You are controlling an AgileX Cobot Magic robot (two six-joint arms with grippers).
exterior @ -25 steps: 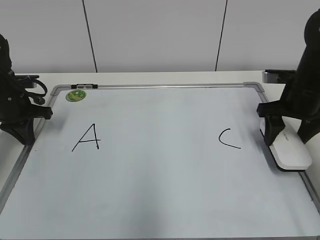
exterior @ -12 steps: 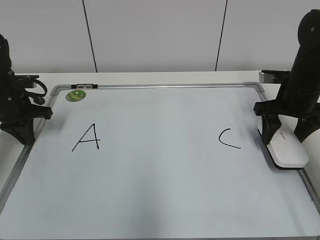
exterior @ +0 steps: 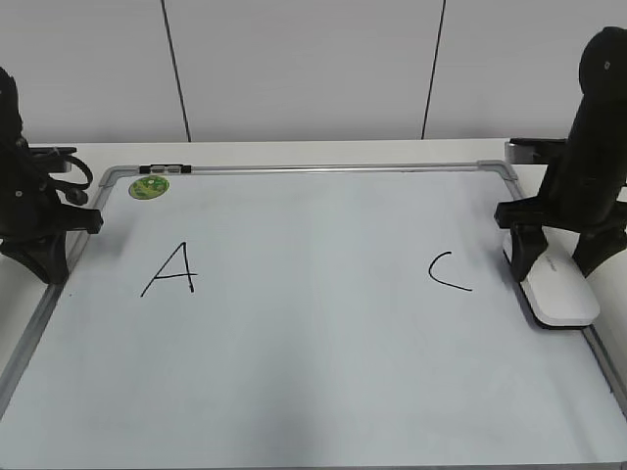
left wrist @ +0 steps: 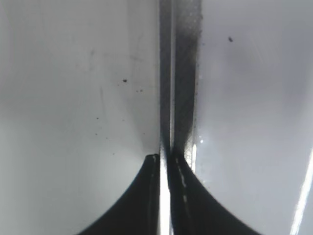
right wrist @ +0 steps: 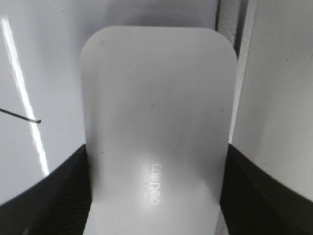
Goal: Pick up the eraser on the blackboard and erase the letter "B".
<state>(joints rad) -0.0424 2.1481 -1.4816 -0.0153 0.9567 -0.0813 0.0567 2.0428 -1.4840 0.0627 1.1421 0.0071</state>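
The blackboard (exterior: 313, 323) lies flat on the table, with a black "A" (exterior: 171, 269) at left and a black "C" (exterior: 448, 271) at right. No letter "B" shows; the board between them is blank. The white eraser (exterior: 562, 296) rests on the board at its right edge. My right gripper (exterior: 554, 266) is shut on it, one finger on each long side; the right wrist view shows the eraser (right wrist: 156, 107) filling the space between the fingers (right wrist: 58, 196). My left gripper (exterior: 44, 259) is shut and empty over the board's left frame (left wrist: 182, 73).
A round green magnet (exterior: 149, 186) sits at the board's far left corner. A black clip (exterior: 165, 169) is on the top frame. The end of the "C" stroke (right wrist: 22, 117) shows left of the eraser. A grey part sticks out from the right arm.
My right gripper has slid the eraser a little to the left and away along the board's right edge. The left arm has not moved.
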